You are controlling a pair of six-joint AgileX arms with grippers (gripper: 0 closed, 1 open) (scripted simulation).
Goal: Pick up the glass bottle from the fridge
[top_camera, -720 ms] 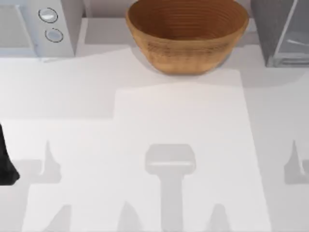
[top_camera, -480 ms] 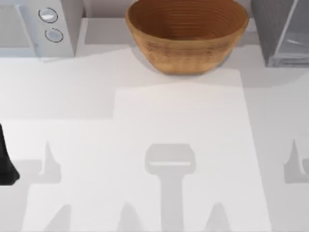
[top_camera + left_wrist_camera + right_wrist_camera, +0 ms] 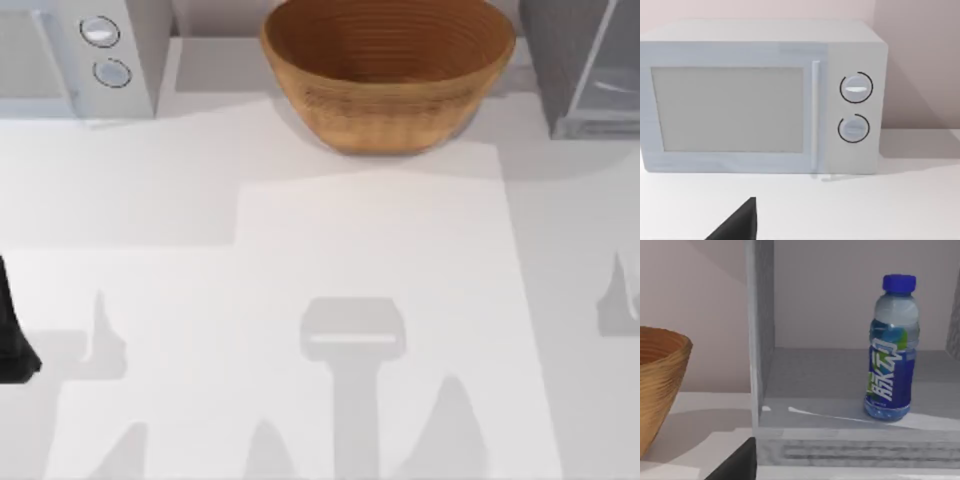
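The glass bottle (image 3: 891, 347) is seen in the right wrist view as a small bottle with a round bright blue cap, a pale translucent shoulder and a deep blue label printed with white characters and green patches. It is stood upright on the grey floor of the fridge (image 3: 762, 340), inside the open compartment, on the side away from the woven bowl (image 3: 655, 385). Its base is set a little back from the front sill.

The right gripper (image 3: 737, 465) is held in front of the fridge, outside the compartment and well apart from the bottle; only a dark tip of it is shown, low before the sill, near the side wall that faces the bowl. Whether it is spread or pressed together cannot be told. Nothing is gripped by it.

Bare grey floor is left between the bottle and that side wall, and the compartment's front is open above the low sill. In the top view the fridge (image 3: 580, 70) is placed at the table's (image 3: 350, 230) far right corner, with the woven bowl (image 3: 388, 75) just beside it.

The left arm (image 3: 12, 340) is parked at the table's left edge, and the left gripper (image 3: 737, 225) is pointed at the white microwave (image 3: 760, 100); its state cannot be told either.
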